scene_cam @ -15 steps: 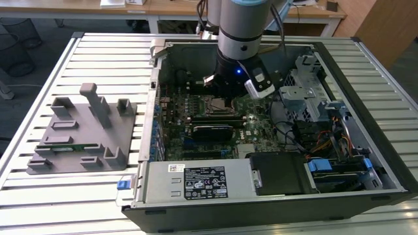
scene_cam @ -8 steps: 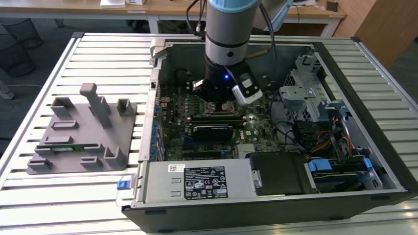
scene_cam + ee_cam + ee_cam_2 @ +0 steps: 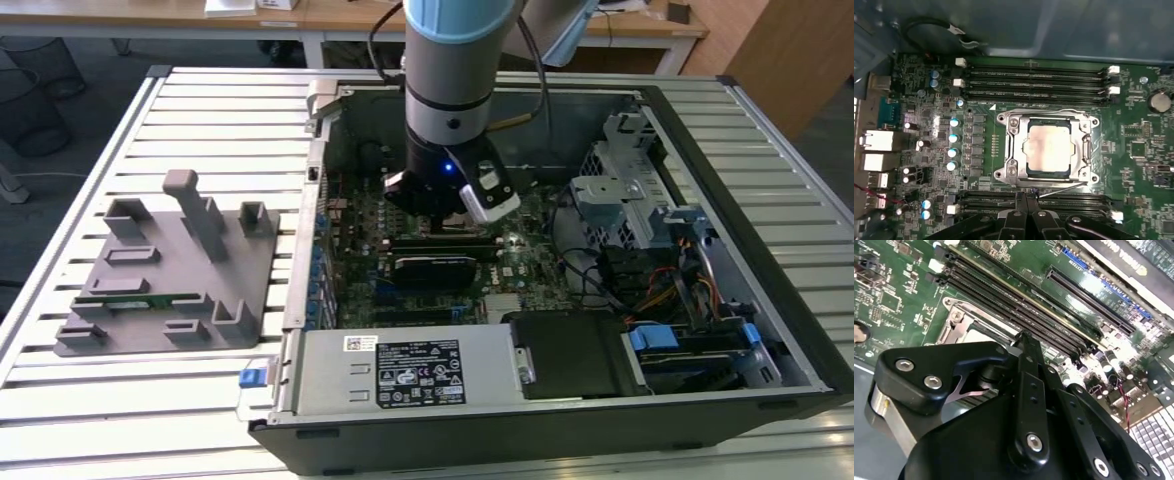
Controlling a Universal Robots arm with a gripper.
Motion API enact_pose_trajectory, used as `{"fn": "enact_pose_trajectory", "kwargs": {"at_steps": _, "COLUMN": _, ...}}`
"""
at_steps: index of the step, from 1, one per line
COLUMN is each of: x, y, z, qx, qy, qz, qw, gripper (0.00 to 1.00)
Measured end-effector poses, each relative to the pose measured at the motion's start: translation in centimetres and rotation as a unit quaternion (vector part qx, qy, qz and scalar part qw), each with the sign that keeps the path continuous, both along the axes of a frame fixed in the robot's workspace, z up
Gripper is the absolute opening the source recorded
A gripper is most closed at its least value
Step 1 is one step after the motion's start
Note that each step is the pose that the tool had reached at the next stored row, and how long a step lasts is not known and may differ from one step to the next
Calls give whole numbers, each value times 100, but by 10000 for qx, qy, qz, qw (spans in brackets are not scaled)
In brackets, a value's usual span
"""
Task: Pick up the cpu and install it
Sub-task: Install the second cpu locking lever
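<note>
**A:** Where is the cpu [image 3: 1048,151] sitting?

**B:** In the first wrist view it lies flat inside the metal socket frame [image 3: 1010,150] on the green motherboard [image 3: 1134,150], its pale silver top facing up and the frame's rim all around it. Two banks of black memory slots [image 3: 1034,80] run along either side of the socket, one bank close to the fingertips.

**A:** And the pincer [image 3: 1026,196]?

**B:** Its black fingers [image 3: 1030,210] are pressed together at the tips, clenched on nothing (the chip is apart from them, just past the near edge of the frame). In the second wrist view the same pincer [image 3: 1023,336] shows as black linkage with silver screws, tips together over a corner of the socket.

**A:** What does the exterior view show?

**B:** The arm [image 3: 454,70] reaches straight down into the open computer case [image 3: 787,330], which lies on its side on a slatted metal bench [image 3: 134,400]. The wrist hangs over the middle of the board with a blue light lit on it. On the exterior view's left, beside the case, a grey fixture tray [image 3: 160,270] rests on the bench with a thin green memory stick [image 3: 150,298] lying in one of its slots.
</note>
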State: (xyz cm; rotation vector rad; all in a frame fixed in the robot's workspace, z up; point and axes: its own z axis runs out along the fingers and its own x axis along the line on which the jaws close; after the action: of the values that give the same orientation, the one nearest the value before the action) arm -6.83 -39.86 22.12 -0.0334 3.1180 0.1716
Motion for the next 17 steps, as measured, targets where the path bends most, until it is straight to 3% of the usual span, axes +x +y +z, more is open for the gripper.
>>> {"fn": "enact_pose_trajectory", "kwargs": {"at_steps": 11, "x": -63, "y": -2, "z": -150, "qx": 47, "qy": 3, "qz": 1, "qw": 10000, "gripper": 11}}
{"fn": "enact_pose_trajectory", "kwargs": {"at_steps": 13, "x": -64, "y": -14, "z": -154, "qx": 95, "qy": 2, "qz": 2, "qw": 10000, "gripper": 11}}
{"fn": "enact_pose_trajectory", "kwargs": {"at_steps": 15, "x": -64, "y": -36, "z": -153, "qx": 195, "qy": 3, "qz": 1, "qw": 9998, "gripper": 11}}
{"fn": "enact_pose_trajectory", "kwargs": {"at_steps": 17, "x": -64, "y": -67, "z": -155, "qx": 251, "qy": 3, "qz": 2, "qw": 9997, "gripper": 11}}
